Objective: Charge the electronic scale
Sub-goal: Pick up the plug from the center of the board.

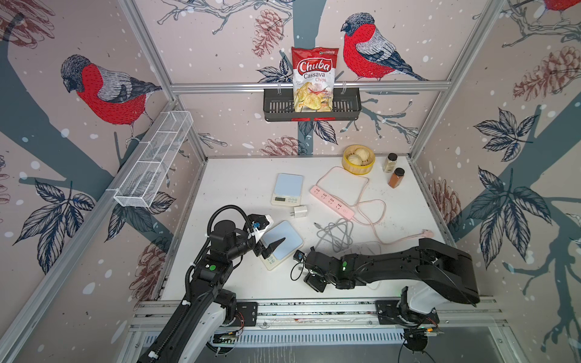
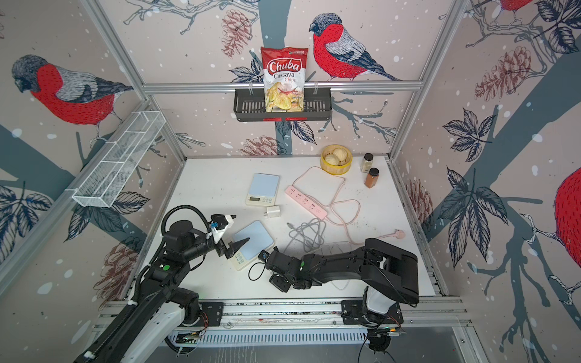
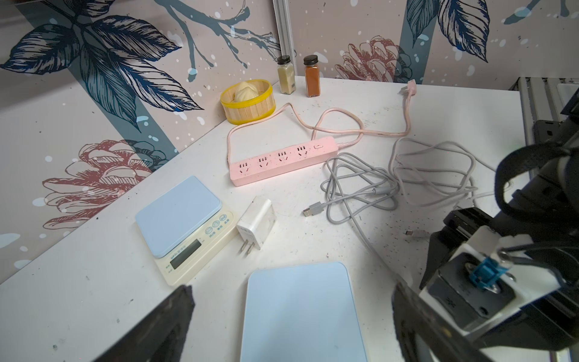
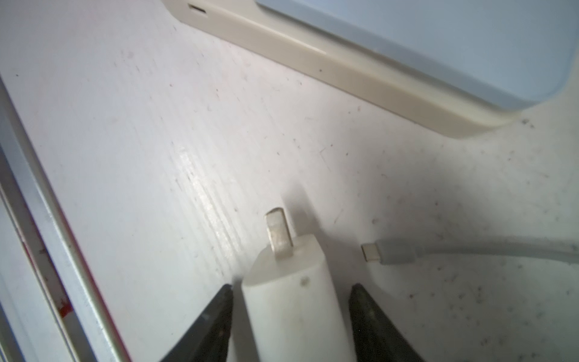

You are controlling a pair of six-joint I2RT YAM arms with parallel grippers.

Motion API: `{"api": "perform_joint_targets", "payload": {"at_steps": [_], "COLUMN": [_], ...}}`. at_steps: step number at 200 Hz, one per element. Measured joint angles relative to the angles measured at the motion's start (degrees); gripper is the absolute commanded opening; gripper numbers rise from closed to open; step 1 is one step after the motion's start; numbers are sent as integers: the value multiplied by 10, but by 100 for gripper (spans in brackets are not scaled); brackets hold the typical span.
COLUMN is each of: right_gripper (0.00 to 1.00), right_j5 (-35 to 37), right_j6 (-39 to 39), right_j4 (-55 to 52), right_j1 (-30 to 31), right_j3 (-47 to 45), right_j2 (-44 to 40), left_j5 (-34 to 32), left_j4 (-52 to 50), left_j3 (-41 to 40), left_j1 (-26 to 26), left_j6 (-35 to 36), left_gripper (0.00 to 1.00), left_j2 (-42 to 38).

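Two electronic scales with pale blue tops lie on the white table: a far one [image 1: 287,188] and a near one [image 1: 281,243]. My left gripper [image 3: 291,285] hangs open over the near scale [image 3: 300,313]. My right gripper [image 4: 293,286] is low by that scale's cream side [image 4: 329,62]. Its jaws stand on either side of a white charger adapter [image 4: 294,297], with a thin gap showing on each side. A grey USB-C plug [image 4: 388,250] lies beside it. Another white adapter [image 1: 300,211] lies by the far scale, and the pink power strip [image 1: 331,202] lies behind it.
Tangled grey cable [image 1: 334,235] and white cable [image 1: 367,248] lie mid-table, with the strip's pink plug [image 1: 427,233] to the right. A bamboo steamer [image 1: 358,169] and two spice jars [image 1: 390,162] stand at the back right. On the walls hang a chips bag [image 1: 314,80] and a wire basket [image 1: 154,160].
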Motion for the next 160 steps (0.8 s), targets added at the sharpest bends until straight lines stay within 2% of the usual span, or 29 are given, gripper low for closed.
{"api": "perform_joint_targets", "payload": {"at_steps": [18, 36, 66, 90, 104, 139, 160], "right_gripper": [11, 1, 0, 0, 0, 0, 0], "right_j5": [11, 13, -27, -97, -122, -141, -146], "right_j6": [-9, -32, -80, -122, -144, -214, -256], "right_j4": [-6, -22, -43, -58, -59, -63, -63], "right_j1": [0, -1, -37, -110, -143, -157, -158], "right_j3": [5, 9, 19, 37, 42, 42, 33], "right_j2": [-2, -21, -83, -146, -182, -250, -277], "left_j5": [8, 12, 33, 80, 108, 115, 119], "left_j4": [0, 0, 0, 0, -2, -12, -8], "left_j3": [0, 0, 14, 35, 45, 63, 69], "left_j1": [-2, -3, -3, -3, -8, -83, -117], "left_j6": [0, -3, -16, -13, -1, 60, 95], "left_gripper": [97, 97, 96, 79, 73, 76, 69], "left_j2": [-7, -17, -13, 17, 40, 84, 115]}}
